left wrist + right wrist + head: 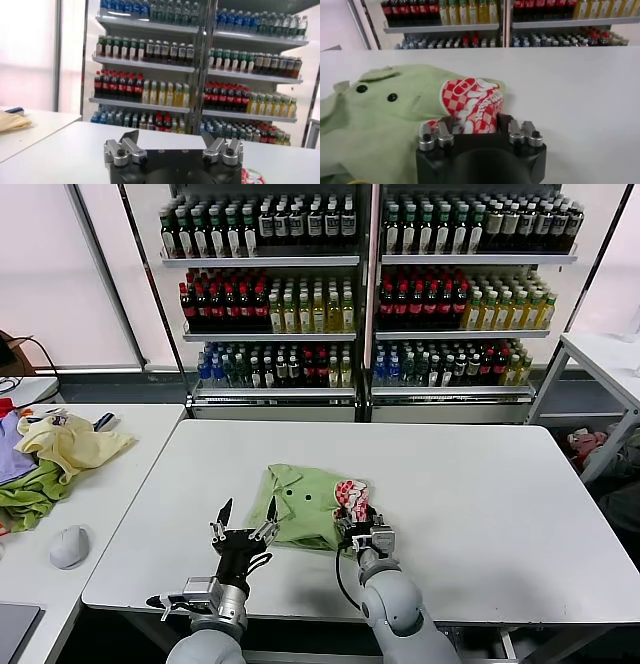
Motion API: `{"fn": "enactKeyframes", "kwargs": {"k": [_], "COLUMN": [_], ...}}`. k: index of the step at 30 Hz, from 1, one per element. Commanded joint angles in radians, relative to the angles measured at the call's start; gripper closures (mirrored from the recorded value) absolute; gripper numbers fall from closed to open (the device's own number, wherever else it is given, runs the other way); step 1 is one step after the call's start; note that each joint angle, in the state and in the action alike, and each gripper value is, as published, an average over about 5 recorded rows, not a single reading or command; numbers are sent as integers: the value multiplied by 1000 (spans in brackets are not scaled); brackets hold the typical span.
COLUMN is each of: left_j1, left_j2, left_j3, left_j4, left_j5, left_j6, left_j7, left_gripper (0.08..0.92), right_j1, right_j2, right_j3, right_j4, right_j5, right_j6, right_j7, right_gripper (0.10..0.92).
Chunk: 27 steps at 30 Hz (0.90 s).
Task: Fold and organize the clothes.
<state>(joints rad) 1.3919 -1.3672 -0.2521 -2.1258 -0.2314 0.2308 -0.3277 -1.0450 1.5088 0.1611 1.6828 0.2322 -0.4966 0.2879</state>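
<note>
a mock shop set up in a lab or test room: two tall metal shelving units point(365, 294) stand against the back wall, each tier packed with neat rows of bottled drinks point(270, 306), while plain white work tables point(480, 484) fill the floor and a computer mouse point(69, 546) lies on the side table

Wide bare surface point(470, 474) stretches right of the T-shirt point(300, 509) at lower centre, and behind it too. At far left of the frame, a pale yellow garment point(70, 446) and mouse point(68, 546) crowd the side surface.
</note>
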Motion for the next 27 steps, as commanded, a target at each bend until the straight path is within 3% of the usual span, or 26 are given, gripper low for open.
{"fn": "enactKeyframes", "kwargs": {"k": [1, 12, 16, 20, 27], "left_j1": [49, 65, 72, 74, 80], "left_j2": [13, 8, 3, -6, -17], "left_j3": [-16, -7, -4, 2, 12], "left_j4": [-28, -42, -42, -41, -41], "left_j5": [24, 45, 60, 75, 99], "left_j6": [-16, -6, -6, -6, -5], "left_j7": [-3, 1, 4, 6, 12], "left_gripper": [177, 177, 177, 177, 177], "right_j1": [40, 232, 263, 250, 115], "right_j2": [17, -226, -294, -315, -320], "right_j3": [-10, 77, 96, 121, 191], "right_j4": [-68, -185, -233, -238, -111], "right_j5": [-2, -98, -155, -170, -97], "right_j6": [-25, 70, 154, 247, 330], "right_j7": [12, -198, -287, -289, -234], "right_gripper": [490, 808, 877, 864, 692]}}
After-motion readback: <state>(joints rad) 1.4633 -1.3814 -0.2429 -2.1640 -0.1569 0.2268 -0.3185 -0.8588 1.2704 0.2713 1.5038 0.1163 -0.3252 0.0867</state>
